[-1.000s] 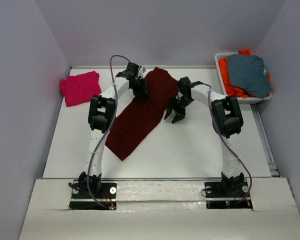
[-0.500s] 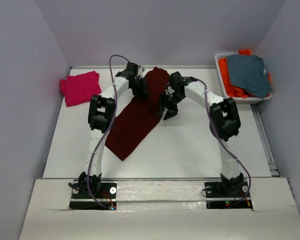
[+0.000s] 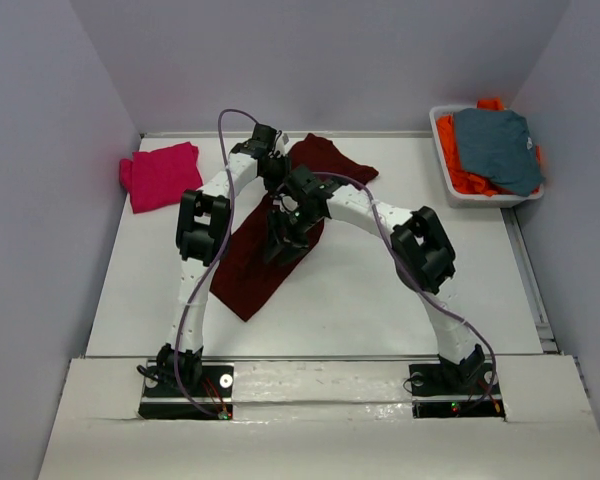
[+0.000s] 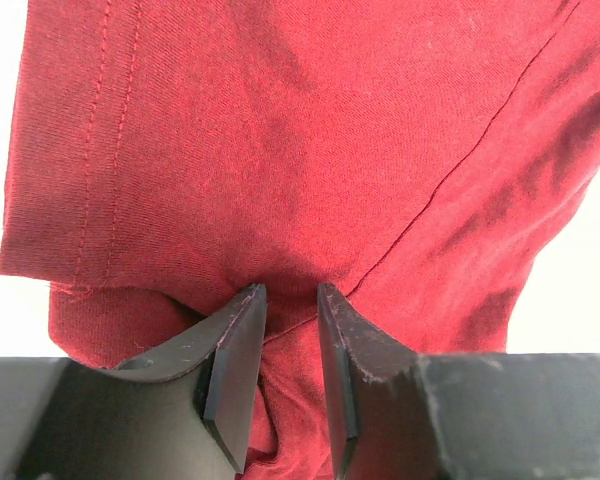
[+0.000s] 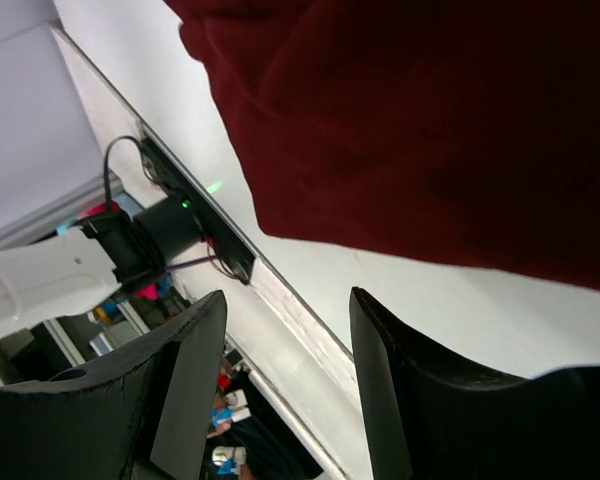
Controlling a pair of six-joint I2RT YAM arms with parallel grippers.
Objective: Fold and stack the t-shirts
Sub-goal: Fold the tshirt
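Note:
A large dark maroon t-shirt (image 3: 248, 278) lies in a long diagonal strip on the white table. Its upper end spreads out near the back edge. My left gripper (image 3: 277, 180) sits at that upper end. In the left wrist view the left gripper (image 4: 290, 295) is part open around a bunched fold of the maroon cloth (image 4: 280, 150). My right gripper (image 3: 280, 245) hovers over the middle of the strip. The right wrist view shows it (image 5: 288, 295) open with nothing between the fingers and maroon cloth (image 5: 430, 120) beyond the tips. A folded magenta-pink t-shirt (image 3: 162, 176) lies at the back left.
A white bin (image 3: 490, 200) at the back right holds a grey-blue garment (image 3: 498, 145) on top of an orange one (image 3: 458, 165). Walls close in the table on the left, back and right. The left arm's base (image 5: 160, 225) and the table's near edge show in the right wrist view.
The right arm has swung left, from beside the shirt's right edge to over its middle. The left gripper has stayed in place on the cloth.

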